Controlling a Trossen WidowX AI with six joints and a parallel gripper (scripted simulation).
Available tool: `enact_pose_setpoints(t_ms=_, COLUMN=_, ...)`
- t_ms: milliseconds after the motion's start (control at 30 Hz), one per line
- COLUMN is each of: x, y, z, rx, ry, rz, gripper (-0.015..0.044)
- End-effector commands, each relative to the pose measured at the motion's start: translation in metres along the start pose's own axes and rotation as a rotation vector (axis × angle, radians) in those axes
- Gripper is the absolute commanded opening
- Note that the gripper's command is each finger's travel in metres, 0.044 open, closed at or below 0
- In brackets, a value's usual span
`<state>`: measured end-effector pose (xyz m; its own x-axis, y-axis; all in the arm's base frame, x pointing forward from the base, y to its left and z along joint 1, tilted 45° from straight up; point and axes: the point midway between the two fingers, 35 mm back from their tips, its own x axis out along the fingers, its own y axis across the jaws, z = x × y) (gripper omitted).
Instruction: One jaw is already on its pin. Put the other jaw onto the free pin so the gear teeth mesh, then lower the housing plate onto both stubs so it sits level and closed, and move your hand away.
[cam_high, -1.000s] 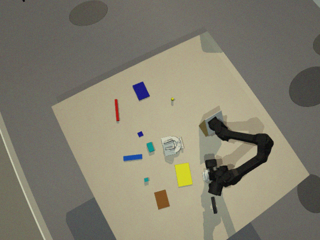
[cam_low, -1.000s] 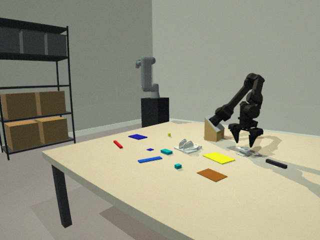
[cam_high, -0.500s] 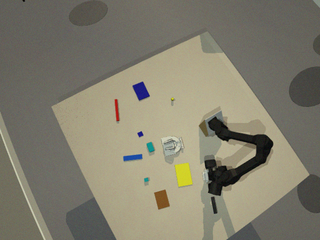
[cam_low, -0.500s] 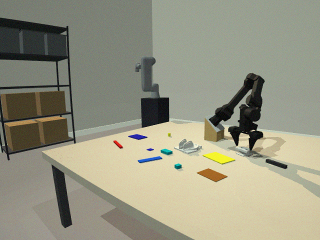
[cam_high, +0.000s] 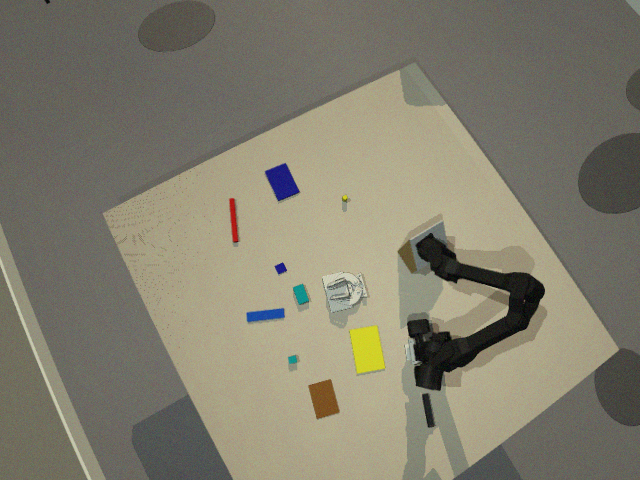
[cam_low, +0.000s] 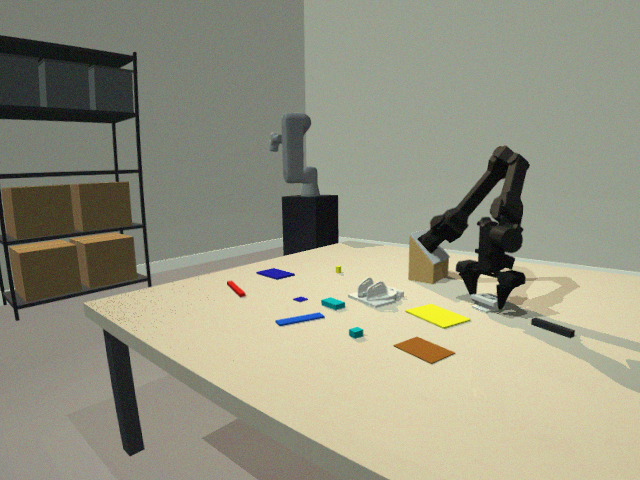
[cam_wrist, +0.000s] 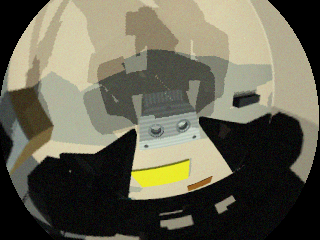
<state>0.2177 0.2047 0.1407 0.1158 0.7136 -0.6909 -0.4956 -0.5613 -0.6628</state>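
Note:
The housing plate (cam_high: 410, 352) (cam_low: 478, 298) (cam_wrist: 170, 136), pale grey with two round holes, lies low at the table's right side. My gripper (cam_high: 420, 352) (cam_low: 486, 301) (cam_wrist: 168, 126) is open, pointing down, with one fingertip on each side of the plate and nothing gripped. The white gear base (cam_high: 333, 307) (cam_low: 376, 303) sits mid-table, left of the plate in the top and exterior views. Two rounded white pieces stand up from it, beside a curved part. The views are too small to show which jaw is on a pin or whether teeth mesh. The pins and stubs cannot be made out.
A yellow sheet (cam_high: 367, 349) (cam_low: 437, 315) (cam_wrist: 162, 173) lies near the plate and base. A black bar (cam_high: 428, 410) (cam_low: 552, 327) (cam_wrist: 246, 100) lies beyond the gripper. A wooden block (cam_high: 407, 254) (cam_low: 422, 266) stands under the arm's mount. Teal blocks (cam_high: 300, 293) (cam_low: 356, 332) lie left of and nearer than the base.

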Motion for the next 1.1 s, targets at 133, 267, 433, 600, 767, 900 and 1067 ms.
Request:
enact_pose_setpoints(t_ms=133, x=0.0030, y=0.0016, z=-0.0012, rx=0.009, ry=0.003, rz=0.006, gripper=0.0440)
enact_pose_setpoints(t_ms=267, x=0.0030, y=0.0016, z=-0.0012, rx=0.009, ry=0.003, rz=0.006, gripper=0.0440)
enact_pose_setpoints(t_ms=433, x=0.0030, y=0.0016, z=-0.0012, rx=0.009, ry=0.003, rz=0.006, gripper=0.0440)
enact_pose_setpoints(t_ms=600, x=0.0034, y=0.0016, z=-0.0012, rx=0.009, ry=0.003, rz=0.006, gripper=0.0440)
enact_pose_setpoints(t_ms=767, x=0.0034, y=0.0016, z=-0.0012, rx=0.009, ry=0.003, rz=0.006, gripper=0.0440)
enact_pose_setpoints(t_ms=900, x=0.0030, y=0.0013, z=-0.0003, rx=0.004, ry=-0.002, rz=0.004, gripper=0.0413)
enact_pose_setpoints(t_ms=1067, x=0.0030, y=0.0013, z=-0.0003, rx=0.004, ry=-0.002, rz=0.004, gripper=0.0380)
